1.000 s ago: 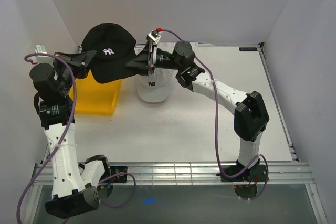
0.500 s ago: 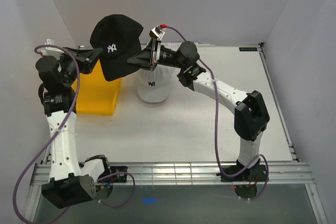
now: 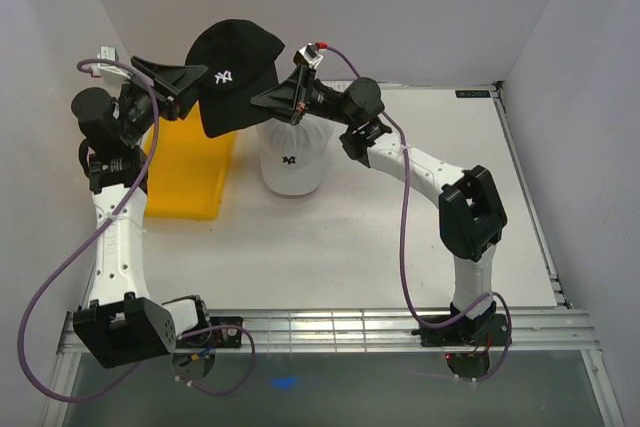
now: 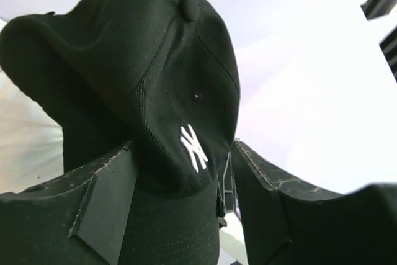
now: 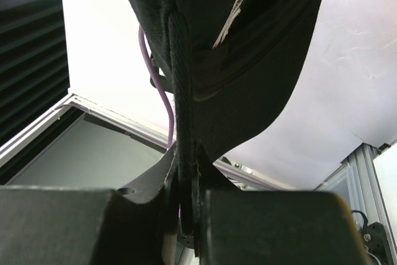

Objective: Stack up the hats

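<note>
From the top camera: gripping a black cap (image 3: 235, 67) with the right pincer only, held high over the rear of the worktop (image 3: 400, 247), close to the back wall (image 3: 400, 7). Left pincer (image 3: 200, 82) opening on the logo side, right pincer (image 3: 258, 102) pinched on the opposite edge. Lower in the view, between the two arms, a white cap (image 3: 291, 152) resting on the worktop, dark logo facing forward. Just left of that, a yellow tray (image 3: 185, 182), partly hidden under the left arm. Bare surface across the right and near parts of the worktop; left side wall tight against the left arm.

From the left wrist: looking up at the black cap's crown, with the button on top and the white logo at the front. Fingers (image 4: 105, 209) opening on either side of the fabric just above the brim. Plain pale wall behind.

From the right wrist: fingers (image 5: 267, 228) almost together, squeezing a thin seam of the cap's rim. Behind, a purple cable (image 5: 155, 79) and, at lower right, an aluminium frame (image 5: 366, 166).
</note>
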You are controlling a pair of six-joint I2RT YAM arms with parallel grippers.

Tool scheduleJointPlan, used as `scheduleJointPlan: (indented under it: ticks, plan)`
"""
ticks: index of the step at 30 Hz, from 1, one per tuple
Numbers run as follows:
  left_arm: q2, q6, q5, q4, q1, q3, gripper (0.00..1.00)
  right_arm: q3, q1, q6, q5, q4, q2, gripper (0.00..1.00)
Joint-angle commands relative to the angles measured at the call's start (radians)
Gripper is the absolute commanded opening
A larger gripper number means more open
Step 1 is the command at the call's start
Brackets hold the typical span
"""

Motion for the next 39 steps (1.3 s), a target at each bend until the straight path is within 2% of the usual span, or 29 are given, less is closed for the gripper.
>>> scheduleJointPlan:
  ticks: [1, 2, 3, 10, 17, 23, 32, 39]
  plan:
    - [0.006, -0.020, 0.081, 0.114, -0.004, 0.055, 0.72, 0.077, -0.014, 0.005, 0.048, 0.134, -0.008, 0.08]
    - [0.012, -0.026, 0.089, 0.125, -0.004, 0.058, 0.90, 0.077, -0.023, 0.006, 0.051, 0.139, -0.005, 0.08]
    - [0.018, -0.026, 0.095, 0.127, -0.004, 0.063, 0.98, 0.073, -0.028, 0.008, 0.057, 0.145, -0.003, 0.08]
    - [0.006, -0.006, 0.089, 0.132, 0.011, 0.040, 0.98, 0.030, -0.079, 0.038, 0.081, 0.209, -0.017, 0.08]
    - [0.000, 0.002, 0.087, 0.124, 0.011, -0.051, 0.93, -0.011, -0.109, 0.058, 0.075, 0.255, -0.029, 0.08]
    - [0.018, 0.003, 0.112, 0.147, 0.007, -0.072, 0.78, -0.073, -0.111, 0.061, 0.075, 0.291, -0.038, 0.08]
    - [0.060, 0.011, 0.098, 0.156, -0.064, -0.104, 0.66, -0.113, -0.113, 0.092, 0.089, 0.355, -0.038, 0.08]
    - [0.067, 0.028, 0.070, 0.147, -0.107, -0.124, 0.65, -0.134, -0.114, 0.098, 0.089, 0.380, -0.040, 0.08]
